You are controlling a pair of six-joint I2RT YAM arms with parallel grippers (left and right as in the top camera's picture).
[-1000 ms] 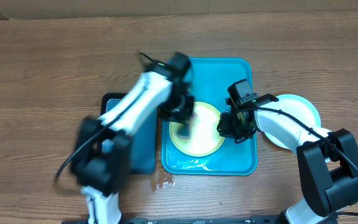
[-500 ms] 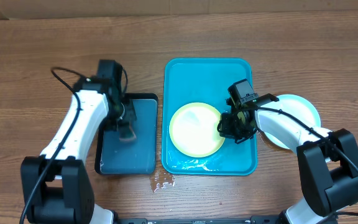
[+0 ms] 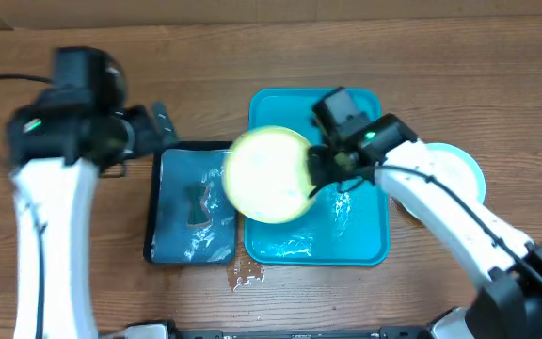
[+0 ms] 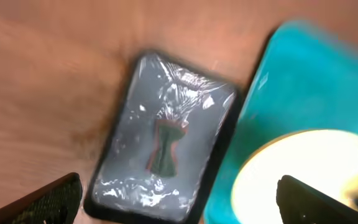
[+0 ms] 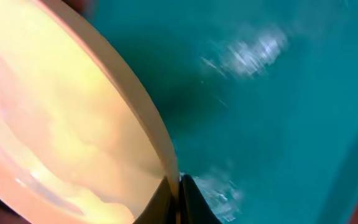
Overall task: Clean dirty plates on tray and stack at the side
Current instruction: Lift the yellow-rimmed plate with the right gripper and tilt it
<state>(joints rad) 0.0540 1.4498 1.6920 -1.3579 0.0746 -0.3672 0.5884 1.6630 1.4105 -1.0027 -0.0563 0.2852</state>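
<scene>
Right wrist view shows the right gripper pinched shut on just the thin rim of the yellow-green plate, which hangs above the left edge of the tray. With so little grip, the plate may pivot or slip and drop onto the bench. The left gripper is spread wide and empty, so it gives no support.

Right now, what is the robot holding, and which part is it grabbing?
The right gripper pinches the yellow-green plate by its rim. The left gripper is open and holds nothing.

Overhead faces straight down; left wrist hangs high, right wrist close; all share the tray.
</scene>
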